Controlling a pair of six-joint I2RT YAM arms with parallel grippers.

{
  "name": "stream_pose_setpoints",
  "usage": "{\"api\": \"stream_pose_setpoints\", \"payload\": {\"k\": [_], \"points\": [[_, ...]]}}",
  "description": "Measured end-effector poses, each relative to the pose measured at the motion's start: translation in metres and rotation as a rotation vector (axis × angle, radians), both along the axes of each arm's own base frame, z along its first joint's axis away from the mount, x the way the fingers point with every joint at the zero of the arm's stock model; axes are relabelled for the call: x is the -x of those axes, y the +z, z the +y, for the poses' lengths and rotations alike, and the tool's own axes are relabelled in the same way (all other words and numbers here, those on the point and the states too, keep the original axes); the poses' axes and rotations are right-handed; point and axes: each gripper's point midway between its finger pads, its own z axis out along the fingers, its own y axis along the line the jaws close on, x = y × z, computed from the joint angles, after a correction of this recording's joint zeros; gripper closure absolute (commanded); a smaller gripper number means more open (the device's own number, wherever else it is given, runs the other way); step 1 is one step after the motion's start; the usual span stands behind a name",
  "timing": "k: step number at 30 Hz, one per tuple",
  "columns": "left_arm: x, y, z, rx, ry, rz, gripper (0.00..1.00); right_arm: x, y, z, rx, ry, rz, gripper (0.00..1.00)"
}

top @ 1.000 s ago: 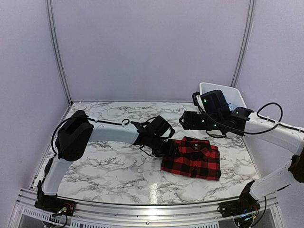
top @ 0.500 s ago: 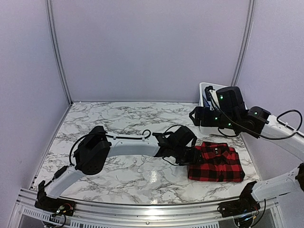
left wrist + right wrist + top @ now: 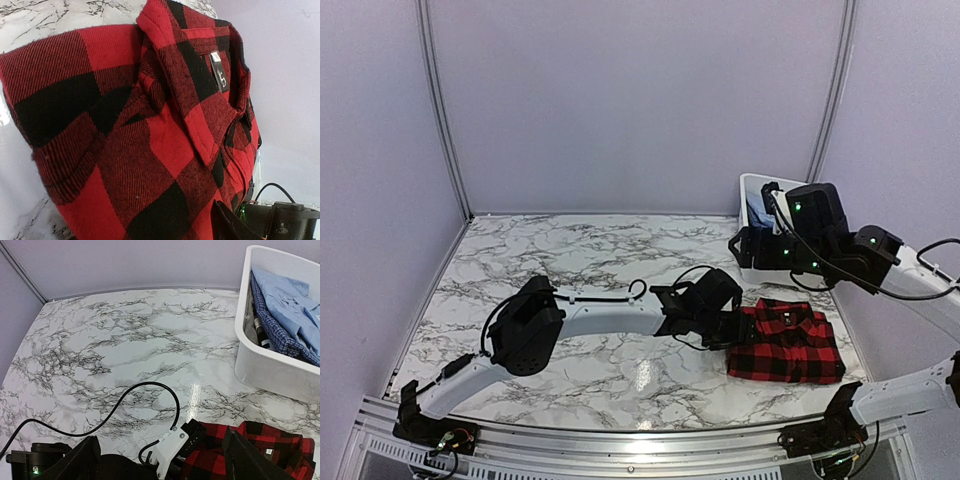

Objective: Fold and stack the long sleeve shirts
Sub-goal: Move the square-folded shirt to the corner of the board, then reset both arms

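flannel shirt (image 3: 788, 342): folded into a compact rectangle, collar up, near the front right of the marble table (image 3: 580, 250); over the last second it has slid well to the right.
left gripper (image 3: 728, 328): at the shirt's left edge, having travelled with it; cloth fills its wrist view, so I cannot tell whether the jaws pinch the fold or only push.
right gripper (image 3: 160, 436): jaws spread wide and empty, above the table; it has drawn back toward the tub.
white tub (image 3: 265, 370): just beyond the shirt, by the right wall.
blue shirts (image 3: 290, 305): heaped inside the tub, unfolded.
meaning: the folded shirt seems parked as the stack's base; a blue one probably comes next.
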Motion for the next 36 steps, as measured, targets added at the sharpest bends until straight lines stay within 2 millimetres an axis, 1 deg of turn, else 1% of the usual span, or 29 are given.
{"api": "stream_pose_setpoints", "payload": {"k": [4, 10, 12, 16, 17, 19, 20, 23, 27, 29, 30, 32, 36], "points": [[0.005, -0.002, -0.002, 0.006, -0.006, -0.002, 0.35, 0.001, -0.003, -0.002, 0.010, -0.005, 0.010, 0.19], [0.016, 0.000, -0.008, 0.022, -0.027, -0.004, 0.35, 0.000, -0.004, -0.005, 0.009, -0.026, 0.013, 0.19], [0.019, 0.001, -0.009, 0.023, -0.034, -0.002, 0.31, 0.000, -0.004, -0.006, 0.010, -0.031, 0.015, 0.18], [0.021, 0.002, -0.009, 0.031, -0.044, -0.018, 0.17, 0.001, -0.005, -0.008, 0.015, -0.039, 0.018, 0.15], [0.021, 0.003, -0.007, 0.030, -0.048, -0.026, 0.12, 0.001, -0.005, -0.008, 0.017, -0.041, 0.019, 0.13], [0.022, 0.005, 0.000, 0.017, -0.051, -0.042, 0.06, 0.001, -0.006, -0.009, 0.020, -0.047, 0.019, 0.03], [0.021, 0.008, 0.005, 0.009, -0.049, -0.053, 0.05, 0.000, -0.006, -0.010, 0.019, -0.050, 0.019, 0.02], [0.017, 0.016, 0.023, -0.024, -0.032, -0.084, 0.01, 0.001, -0.005, -0.010, 0.029, -0.048, 0.020, 0.01], [0.007, 0.042, 0.057, -0.044, 0.009, -0.131, 0.01, -0.001, 0.003, -0.007, 0.028, -0.032, 0.012, 0.02], [0.002, 0.058, 0.078, -0.047, 0.037, -0.154, 0.01, -0.002, 0.005, -0.004, 0.025, -0.024, 0.009, 0.01], [-0.002, 0.067, 0.092, -0.044, 0.053, -0.168, 0.01, -0.002, 0.005, -0.004, 0.026, -0.022, 0.011, 0.02], [-0.008, 0.080, 0.113, -0.040, 0.083, -0.188, 0.01, -0.002, 0.004, -0.004, 0.026, -0.024, 0.013, 0.01], [-0.022, 0.103, 0.168, -0.047, 0.158, -0.233, 0.01, -0.004, 0.004, -0.008, 0.007, -0.072, 0.018, 0.01]]}}
